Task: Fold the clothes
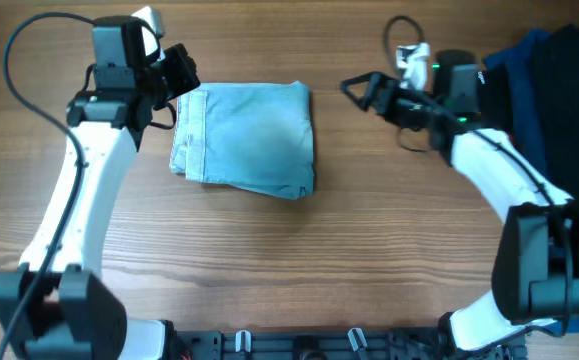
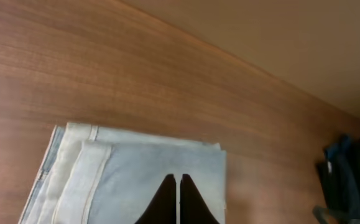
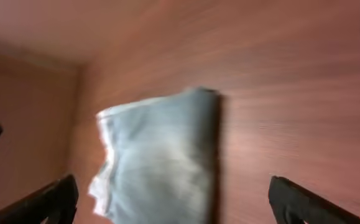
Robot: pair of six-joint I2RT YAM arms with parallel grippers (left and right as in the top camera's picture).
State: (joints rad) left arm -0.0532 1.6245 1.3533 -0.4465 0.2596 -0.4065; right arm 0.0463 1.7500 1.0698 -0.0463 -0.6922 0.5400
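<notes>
left gripper [image 2: 177,198]: jaws pressed together, nothing between them, tips over the far-left part of the shorts [image 1: 244,140]
right gripper [image 1: 354,88]: jaws spread wide, empty, just right of the shorts, not touching
shorts: folded into a compact stack, centre of table [image 1: 269,260]
dark garments [image 1: 559,60]: heap at far right, well apart
risk: left tips leaving low could drag the top layer and open the fold; right arm could snag the dark garments

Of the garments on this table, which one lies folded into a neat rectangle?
The light blue faded denim shorts, lying flat with squared edges. The black and navy dark garments are heaped loosely at the far right instead.
</notes>
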